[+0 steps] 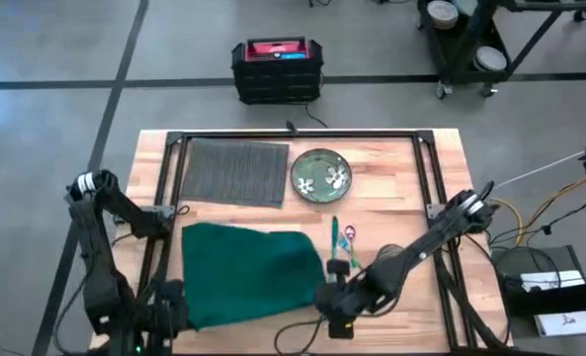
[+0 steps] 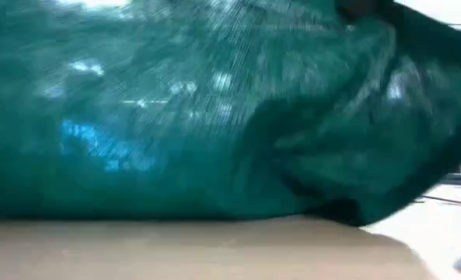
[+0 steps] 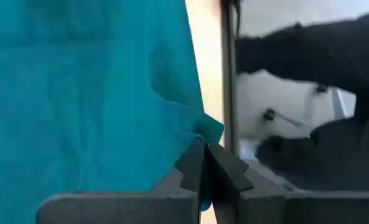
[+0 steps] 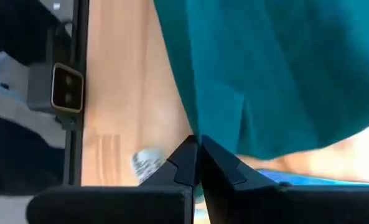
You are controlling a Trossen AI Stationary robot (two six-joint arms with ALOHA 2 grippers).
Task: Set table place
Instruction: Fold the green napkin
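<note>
Table (image 1: 391, 213): centre frame. Napkin (image 1: 248, 272): lower centre, green, unplaced. Placemat (image 1: 235, 170): upper centre, bare. Plate (image 1: 320, 175): beside its right edge. Cutlery (image 1: 340, 245): loose below. Left gripper (image 3: 204, 171), right gripper (image 4: 195, 158): jaws pinching napkin corners. Setting barely begun.

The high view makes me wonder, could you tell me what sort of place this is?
Probably a robotics lab or workshop: a wooden table with a black frame on a taped grey floor, a wheeled equipment rack, and a black-and-red toolbox.
</note>
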